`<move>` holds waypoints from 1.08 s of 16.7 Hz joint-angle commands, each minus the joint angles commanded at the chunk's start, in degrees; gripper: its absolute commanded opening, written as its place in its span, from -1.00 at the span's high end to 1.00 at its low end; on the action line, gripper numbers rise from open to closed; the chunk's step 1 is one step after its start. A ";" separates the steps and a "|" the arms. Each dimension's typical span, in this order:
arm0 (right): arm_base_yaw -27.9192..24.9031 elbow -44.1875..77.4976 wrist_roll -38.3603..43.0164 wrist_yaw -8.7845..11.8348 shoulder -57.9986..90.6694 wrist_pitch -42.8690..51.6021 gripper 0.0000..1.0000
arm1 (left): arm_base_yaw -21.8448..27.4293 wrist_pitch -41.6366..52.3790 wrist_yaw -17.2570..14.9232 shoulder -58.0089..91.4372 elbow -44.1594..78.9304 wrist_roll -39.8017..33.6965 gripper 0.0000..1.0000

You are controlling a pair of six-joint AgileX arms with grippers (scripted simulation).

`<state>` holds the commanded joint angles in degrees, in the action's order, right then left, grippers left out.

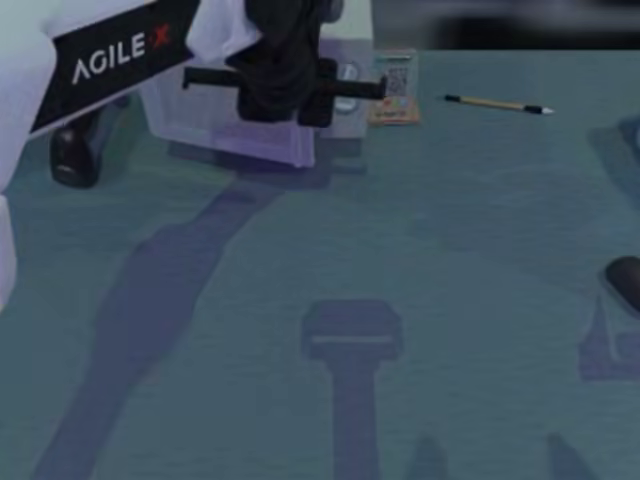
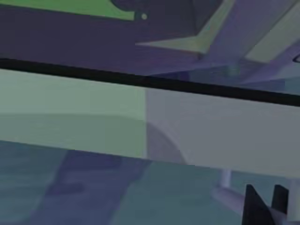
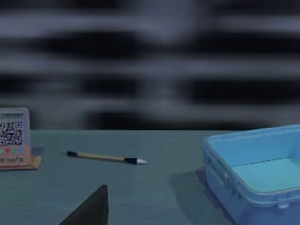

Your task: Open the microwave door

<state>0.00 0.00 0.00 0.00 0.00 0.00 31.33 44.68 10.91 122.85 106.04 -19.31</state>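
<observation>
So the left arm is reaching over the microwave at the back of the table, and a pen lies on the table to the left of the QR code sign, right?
Not quite. The left arm's gripper is over the microwave at the back, but the pen lies to the right of the QR code sign, not the left. The top view shows this.

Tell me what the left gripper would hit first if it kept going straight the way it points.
Most likely the microwave: the left gripper hangs right over its front, and the left wrist view is filled by a white panel close ahead. Depth is unclear, so contact may already be near.
</observation>
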 joint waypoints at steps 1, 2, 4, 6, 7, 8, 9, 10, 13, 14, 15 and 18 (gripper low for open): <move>0.00 0.00 0.00 0.00 0.00 0.00 -1.00 | -0.07 -0.31 -0.18 -0.38 -0.57 0.41 1.00; 0.00 0.00 0.00 0.00 0.00 0.00 -1.00 | -0.08 -0.35 -0.20 -0.42 -0.64 0.46 1.00; 0.00 0.00 0.00 0.00 0.00 0.00 -1.00 | -0.08 -0.35 -0.20 -0.42 -0.64 0.46 1.00; 0.00 0.00 0.00 0.00 0.00 0.00 -1.00 | -0.08 -0.35 -0.20 -0.42 -0.64 0.46 1.00; 0.00 0.00 0.00 0.00 0.00 0.00 -1.00 | -0.08 -0.35 -0.20 -0.42 -0.64 0.46 1.00; 0.00 0.00 0.00 0.00 0.00 0.00 -1.00 | -0.08 -0.35 -0.20 -0.42 -0.64 0.46 1.00; 0.00 0.00 0.00 0.00 0.00 0.00 -1.00 | -0.08 -0.35 -0.20 -0.42 -0.64 0.46 1.00; 0.00 0.00 0.00 0.00 0.00 0.00 -1.00 | -0.08 -0.35 -0.20 -0.42 -0.64 0.46 1.00; 0.00 0.00 0.00 0.00 0.00 0.00 -1.00 | -0.08 -0.35 -0.20 -0.42 -0.64 0.46 1.00; 0.00 0.00 0.00 0.00 0.00 0.00 -1.00 | -0.08 -0.35 -0.20 -0.42 -0.64 0.46 1.00; 0.00 0.00 0.00 0.00 0.00 0.00 -1.00 | -0.08 -0.35 -0.20 -0.42 -0.64 0.46 1.00; 0.00 0.00 0.00 0.00 0.00 0.00 -1.00 | -0.08 -0.35 -0.20 -0.42 -0.64 0.46 1.00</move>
<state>0.00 0.00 0.00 0.00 0.00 0.00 31.25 44.33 10.71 122.42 105.40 -18.85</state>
